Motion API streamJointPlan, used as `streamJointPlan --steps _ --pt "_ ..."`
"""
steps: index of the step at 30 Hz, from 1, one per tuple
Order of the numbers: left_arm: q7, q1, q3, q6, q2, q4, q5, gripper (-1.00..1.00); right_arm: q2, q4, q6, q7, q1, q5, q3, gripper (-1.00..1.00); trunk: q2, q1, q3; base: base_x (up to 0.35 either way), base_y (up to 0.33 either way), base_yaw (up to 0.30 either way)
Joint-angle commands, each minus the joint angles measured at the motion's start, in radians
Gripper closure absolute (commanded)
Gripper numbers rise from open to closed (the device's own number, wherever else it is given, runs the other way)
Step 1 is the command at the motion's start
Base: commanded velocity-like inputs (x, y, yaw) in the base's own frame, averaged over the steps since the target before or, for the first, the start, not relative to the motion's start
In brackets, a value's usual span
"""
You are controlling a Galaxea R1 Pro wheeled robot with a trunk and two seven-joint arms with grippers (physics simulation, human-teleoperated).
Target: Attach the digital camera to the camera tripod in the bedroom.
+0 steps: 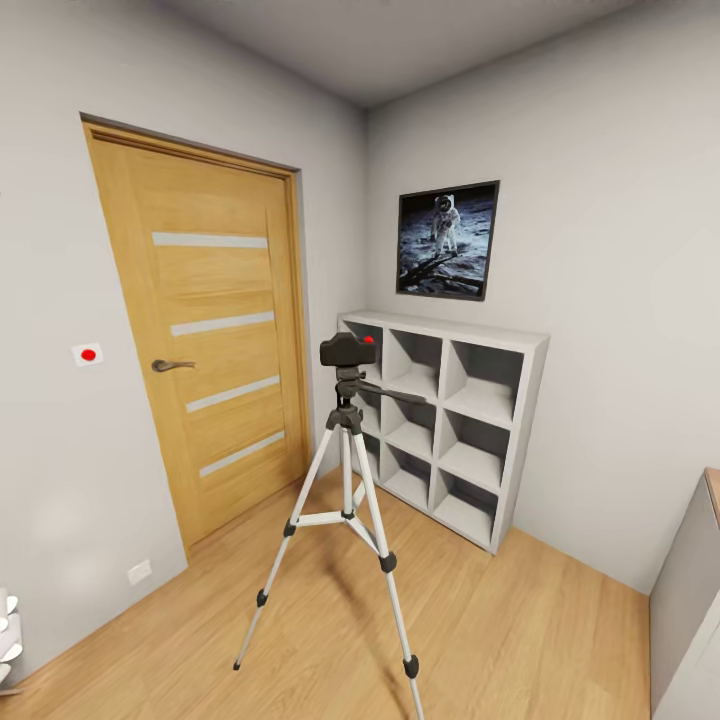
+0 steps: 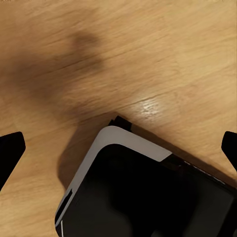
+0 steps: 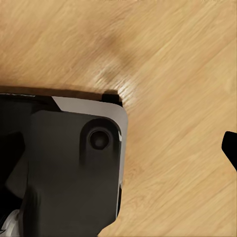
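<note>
In the bedroom, the camera tripod stands on the wood plank floor with its three silver legs spread, in front of the white cube shelves. The digital camera, black with a red dot on top, sits on the tripod's black head, and the pan handle points right. In the left wrist view my left gripper is open, its dark fingertips far apart over the floor and my own base. In the right wrist view my right gripper hangs over the floor with one fingertip at the frame's edge, spread wide and holding nothing.
An oak door with frosted strips is shut at the left. White cube shelves stand against the back wall under an astronaut poster. A grey cabinet edge is at the right. My dark base shows below both wrists.
</note>
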Motion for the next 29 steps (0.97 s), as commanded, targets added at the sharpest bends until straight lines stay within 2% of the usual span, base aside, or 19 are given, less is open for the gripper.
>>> streamJointPlan --steps 1,29 --pt "0.004 0.0 -0.007 0.002 0.0 -0.001 0.008 -1.0 0.0 0.001 0.002 0.003 -0.001 0.007 0.002 -1.0 -0.001 0.0 0.0 0.0 0.0 0.0" --pt "0.004 0.0 -0.008 0.002 0.0 -0.001 0.008 -1.0 -0.001 0.003 0.016 0.005 -0.001 -0.008 0.0 -1.0 -0.001 0.0 0.0 0.0 0.0 0.0"
